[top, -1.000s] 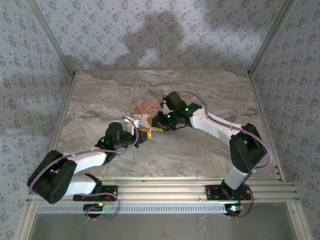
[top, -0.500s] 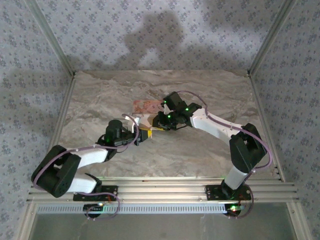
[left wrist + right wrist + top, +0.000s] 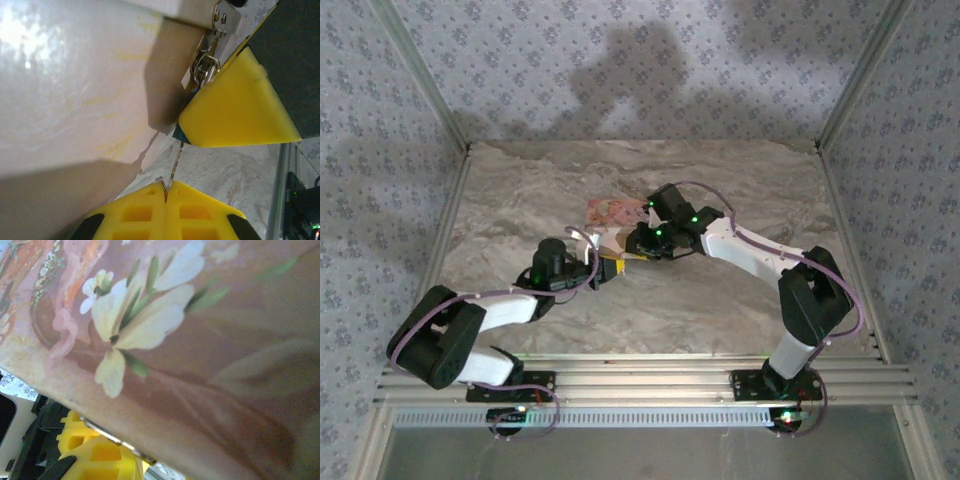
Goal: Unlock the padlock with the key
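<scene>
Key [image 3: 174,165] showed as a thin metal blade at lower centre of the left wrist view, clamped between the closed yellow fingers of the left gripper [image 3: 165,194]. A small blue-green padlock [image 3: 205,66] hung at upper right, on the floral box [image 3: 610,212]. The right gripper [image 3: 633,246] sat mid-frame against the box; its jaws held the padlock.
</scene>
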